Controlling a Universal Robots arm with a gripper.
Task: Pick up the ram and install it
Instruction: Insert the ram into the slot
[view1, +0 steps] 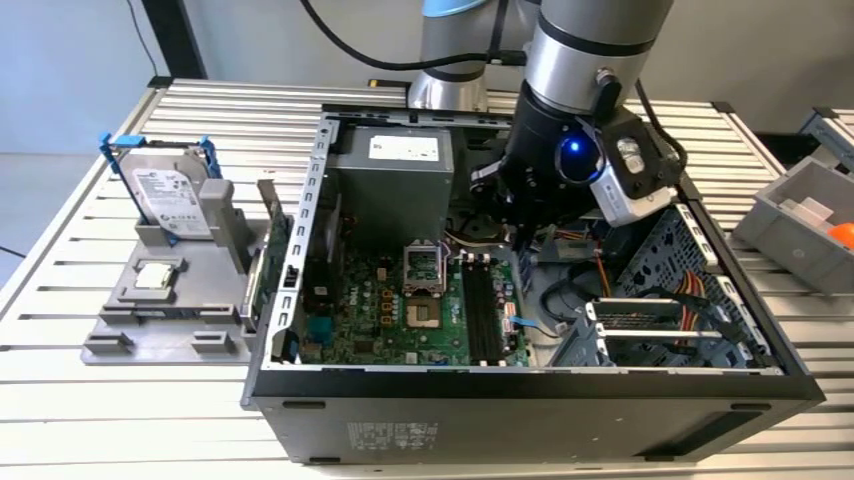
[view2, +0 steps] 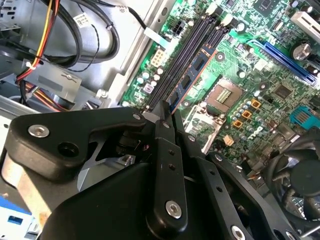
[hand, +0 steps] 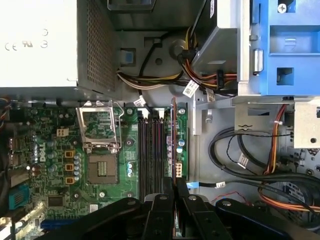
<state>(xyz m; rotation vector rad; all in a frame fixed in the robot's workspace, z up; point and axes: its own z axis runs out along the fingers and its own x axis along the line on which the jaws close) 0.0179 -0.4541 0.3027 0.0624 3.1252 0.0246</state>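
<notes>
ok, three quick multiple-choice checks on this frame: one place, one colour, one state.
1. Where is the hard drive?
A. upright on the grey stand, outside the case, at the exterior view's left
B. lying on the case floor
C. in the claw

2. What colour is the motherboard?
A. red
B. black
C. green

3. What state is the claw in?
A. open and empty
B. shut on the ram
C. shut on a cable

Answers:
1 A: in the exterior view the drive stands in the stand beside the case.
2 C: the board is green in both wrist views.
3 B: the ram's middle sits pinched in the claw, over the black memory slots.
</notes>
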